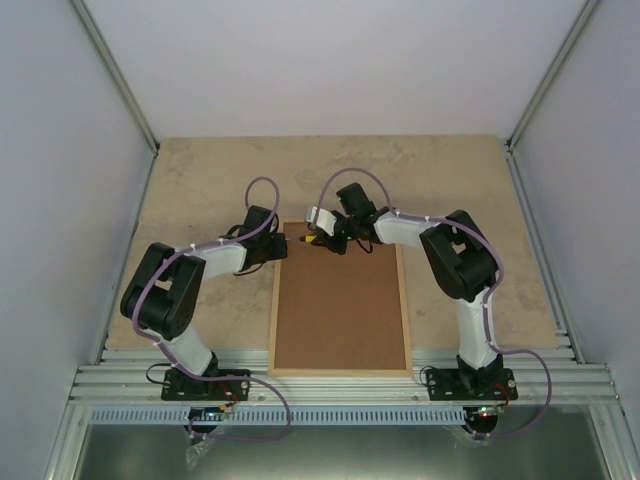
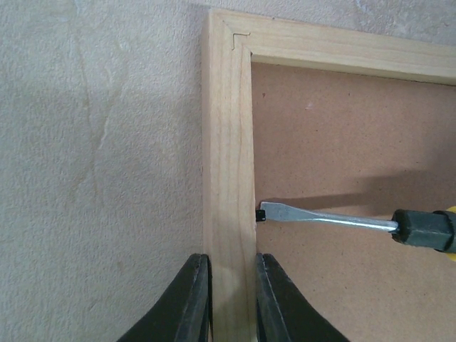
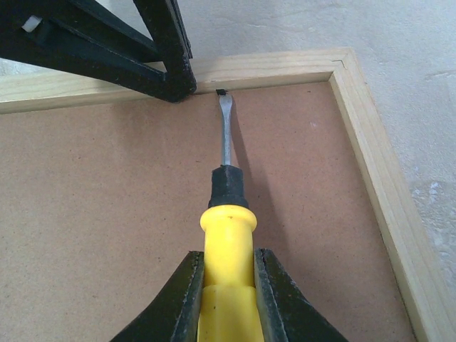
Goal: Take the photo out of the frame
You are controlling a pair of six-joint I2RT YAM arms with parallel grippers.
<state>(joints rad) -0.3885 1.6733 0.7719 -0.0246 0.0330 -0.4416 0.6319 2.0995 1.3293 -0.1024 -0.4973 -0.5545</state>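
pale stone-patterned bench (image 1: 200, 180) fills the work area between grey side walls. on it, centred between the two arm bases, the frame (image 1: 340, 372) lies flat and face down, long side running from the near edge toward the far wall. thin pale wood moulding, mitred corner joint plain in the left wrist view. a brown backing board (image 1: 340, 310) sits inside the moulding and covers the whole opening, so the photo is hidden in every view. the left arm (image 1: 190, 275) reaches in from the left, the right arm (image 1: 460, 260) bends over from the right, and both meet at the far-left corner of the frame. left pincer (image 2: 231, 267) straddles the left long rail just short of that corner, one finger on the outer face and one on the inner, clenched on the wood. right pincer (image 3: 228, 256) is clamped round the yellow handle of a flat-blade screwdriver (image 3: 226, 214), which lies low over the board and points across it at the left rail. the blade tip touches a small black tab (image 3: 221, 91) set at the rail's inner edge, just beside the left pincer's inner finger.
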